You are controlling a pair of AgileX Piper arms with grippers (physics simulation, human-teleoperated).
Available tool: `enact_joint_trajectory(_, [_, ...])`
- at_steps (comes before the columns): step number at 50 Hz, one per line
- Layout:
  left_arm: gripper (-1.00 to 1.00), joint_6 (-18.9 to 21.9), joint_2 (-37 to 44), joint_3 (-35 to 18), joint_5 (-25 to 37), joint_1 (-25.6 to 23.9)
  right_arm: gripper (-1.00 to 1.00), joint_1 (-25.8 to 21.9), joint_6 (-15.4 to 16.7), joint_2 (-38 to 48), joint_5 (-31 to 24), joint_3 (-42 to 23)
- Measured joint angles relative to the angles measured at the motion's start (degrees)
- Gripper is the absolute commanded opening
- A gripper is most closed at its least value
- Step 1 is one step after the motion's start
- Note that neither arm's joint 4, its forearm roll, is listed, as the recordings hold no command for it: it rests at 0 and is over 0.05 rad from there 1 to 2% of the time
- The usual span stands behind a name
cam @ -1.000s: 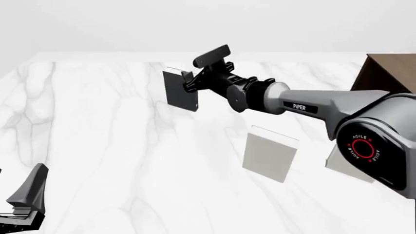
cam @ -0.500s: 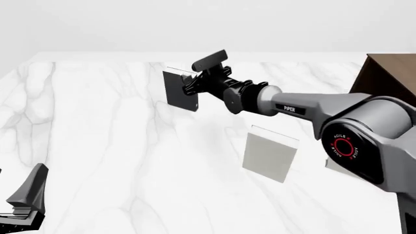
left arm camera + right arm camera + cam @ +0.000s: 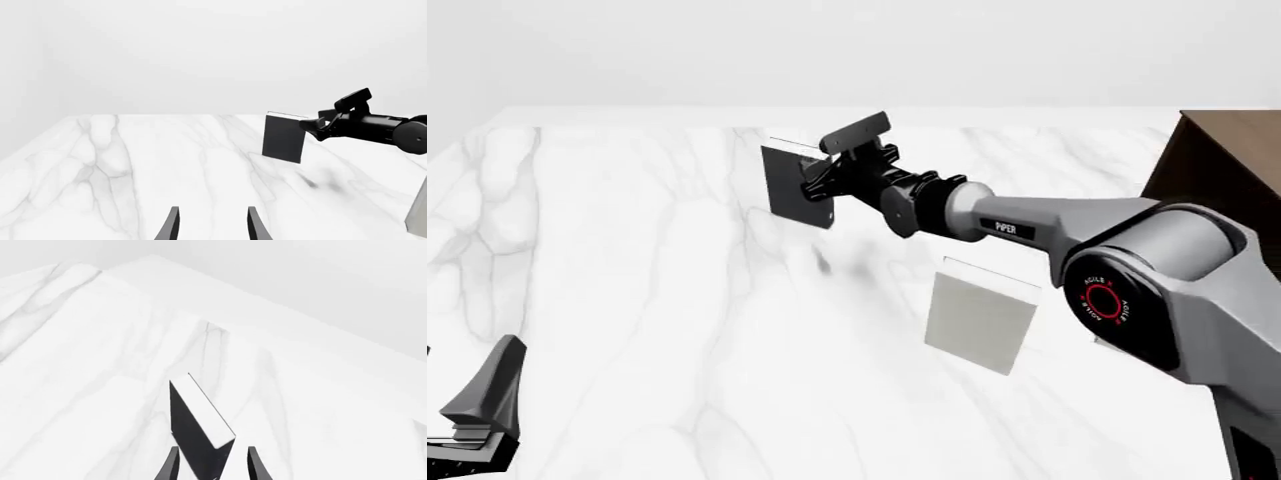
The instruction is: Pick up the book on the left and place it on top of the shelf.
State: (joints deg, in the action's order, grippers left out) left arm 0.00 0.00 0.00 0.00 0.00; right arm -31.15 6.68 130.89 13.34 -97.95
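Note:
The dark charcoal book (image 3: pixel 791 184) stands upright on the marble table, a little left of centre; it also shows in the left wrist view (image 3: pixel 283 138). My right gripper (image 3: pixel 817 177) reaches to its right edge from the right, open, with one finger on each side of the book (image 3: pixel 197 432). The fingertips (image 3: pixel 171 465) stand beside the covers with a small gap. My left gripper (image 3: pixel 487 412) rests open at the near left corner, far from the book, nothing between its fingers (image 3: pixel 171 227). The dark brown shelf (image 3: pixel 1217 150) stands at the right edge.
A light grey-white book (image 3: pixel 980 322) stands upright near the table's middle, below my right arm. The edge of another pale book (image 3: pixel 419 216) shows in the left wrist view. The marble table (image 3: pixel 627 280) stretches wide to the left.
My right gripper has pushed further left, closing in until its fingers straddle the book's edge. The book and the left arm have stayed put.

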Motion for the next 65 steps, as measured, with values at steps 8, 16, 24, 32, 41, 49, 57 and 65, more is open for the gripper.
enact_joint_trajectory(8, [1.0, 0.0, 0.0, 0.0, 0.0, 0.0, 1.0, 0.2, -0.2, 1.4, -0.3, -1.4])
enact_joint_trajectory(16, [1.0, 0.0, 0.0, 0.0, 0.0, 0.0, 1.0, 0.2, -0.3, 2.7, -0.7, -3.2])
enact_joint_trajectory(24, [1.0, 0.0, 0.0, 0.0, 0.0, 0.0, 1.0, 0.1, -0.4, 4.0, -1.1, -4.7])
enact_joint_trajectory(32, [1.0, 0.0, 0.0, 0.0, 0.0, 0.0, 1.0, 0.0, -0.5, 5.2, -1.6, -6.1])
enact_joint_trajectory(41, [1.0, 0.0, 0.0, 0.0, 0.0, 0.0, 1.0, 0.0, -0.5, 6.6, -2.2, -7.7])
enact_joint_trajectory(49, [1.0, 0.0, 0.0, 0.0, 0.0, 0.0, 1.0, -0.2, -0.4, 7.7, -2.6, -8.9])
enact_joint_trajectory(57, [1.0, 0.0, 0.0, 0.0, 0.0, 0.0, 1.0, -0.4, -0.2, 8.8, -3.3, -10.3])
enact_joint_trajectory(65, [1.0, 0.0, 0.0, 0.0, 0.0, 0.0, 1.0, -0.5, 0.3, 10.0, -4.0, -12.0])
